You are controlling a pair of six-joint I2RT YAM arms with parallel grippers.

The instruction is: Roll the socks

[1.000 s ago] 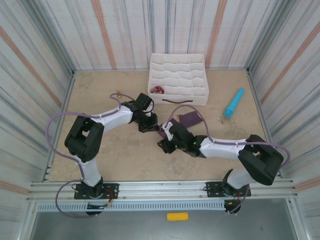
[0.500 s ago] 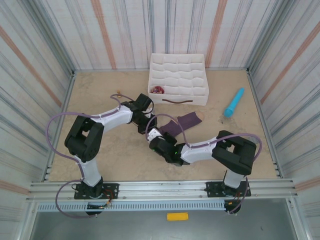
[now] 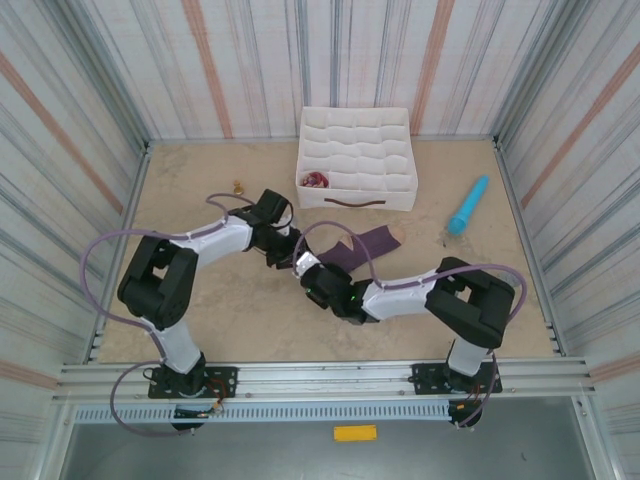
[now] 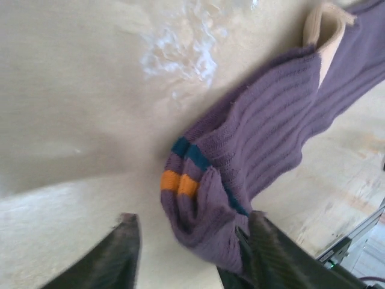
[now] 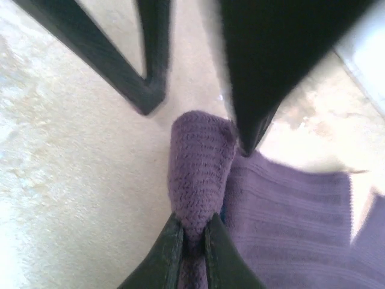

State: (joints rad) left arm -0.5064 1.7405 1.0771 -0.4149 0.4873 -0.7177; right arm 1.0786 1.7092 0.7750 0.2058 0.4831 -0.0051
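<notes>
The left tool (image 4: 191,221) stands spread astride the purple sock (image 4: 258,138), whose striped end lies on the worktop (image 4: 72,90); the right tool (image 5: 192,221) pinches a raised fold of it. Rolling looks barely begun; next, that fold needs turning over along the sock's length.

Purple sock (image 4: 258,138) — orange-striped end folded, tan heel

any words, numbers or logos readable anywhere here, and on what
No text can be read in any view.
yellow tag on the front rail: too small to tell whether it bears any writing.
purple sock: orange and teal stripes, no lettering.
white box: no label visible.
</notes>
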